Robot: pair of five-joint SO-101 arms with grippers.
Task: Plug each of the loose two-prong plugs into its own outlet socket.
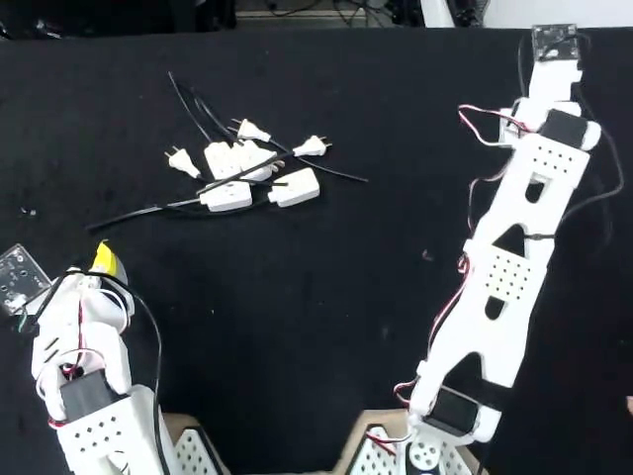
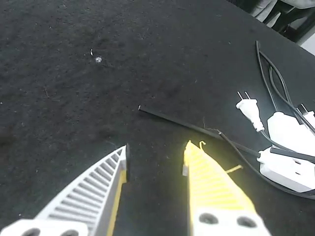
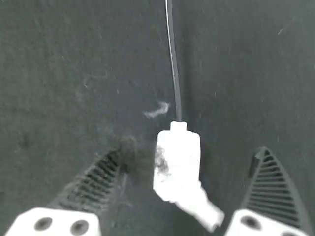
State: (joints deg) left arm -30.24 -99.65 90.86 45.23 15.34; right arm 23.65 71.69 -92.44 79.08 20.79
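Note:
A heap of white two-prong plugs and outlet sockets with black cords lies at the table's back left. Loose plugs [image 1: 181, 160] [image 1: 252, 130] [image 1: 313, 147] ring the sockets [image 1: 227, 196] [image 1: 295, 187]. My left gripper [image 1: 99, 267] sits near the front left, short of the heap, open and empty [image 2: 157, 146]. Ahead of it lie a plug [image 2: 250, 110] and a socket [image 2: 290, 169]. My right arm [image 1: 524, 198] stretches to the back right. Its gripper [image 3: 188, 152] is open, and a white socket [image 3: 177, 157] with a thin cord [image 3: 172, 59] and a plug in it lies between the fingers, untouched.
Black cords [image 1: 148, 210] trail from the heap toward the left and the back. A cord end [image 2: 147, 112] lies just ahead of my left fingers. The table is covered in black cloth [image 1: 326, 297]. A few small specks [image 2: 98, 60] sit on it.

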